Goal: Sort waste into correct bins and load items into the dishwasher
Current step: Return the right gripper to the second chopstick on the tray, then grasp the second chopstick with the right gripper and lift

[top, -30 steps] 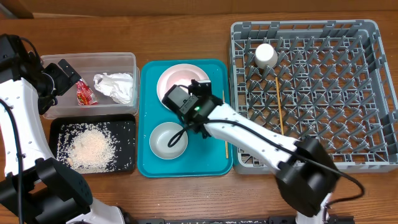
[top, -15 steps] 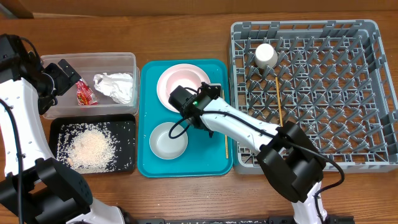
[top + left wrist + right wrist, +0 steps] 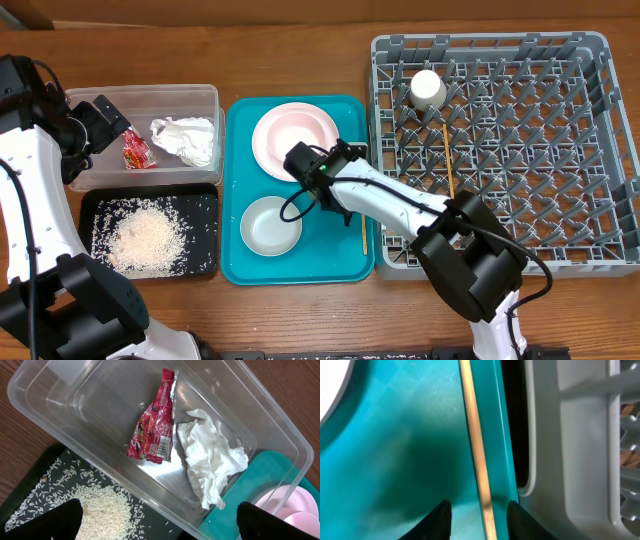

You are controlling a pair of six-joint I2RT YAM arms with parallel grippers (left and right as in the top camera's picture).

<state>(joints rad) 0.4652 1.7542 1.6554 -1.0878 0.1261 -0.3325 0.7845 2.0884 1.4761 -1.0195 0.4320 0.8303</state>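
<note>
Teal tray (image 3: 395,435) beneath right pincer (image 3: 479,521), jaws parted astride 1 chopstick (image 3: 472,435).

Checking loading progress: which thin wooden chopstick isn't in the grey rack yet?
The chopstick on the teal tray's right edge; the other lies in the rack.

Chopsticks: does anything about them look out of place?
Yes, the pair is split. One chopstick lies in the grey rack, while the other chopstick lies apart from it on the teal tray, along its right edge.
</note>
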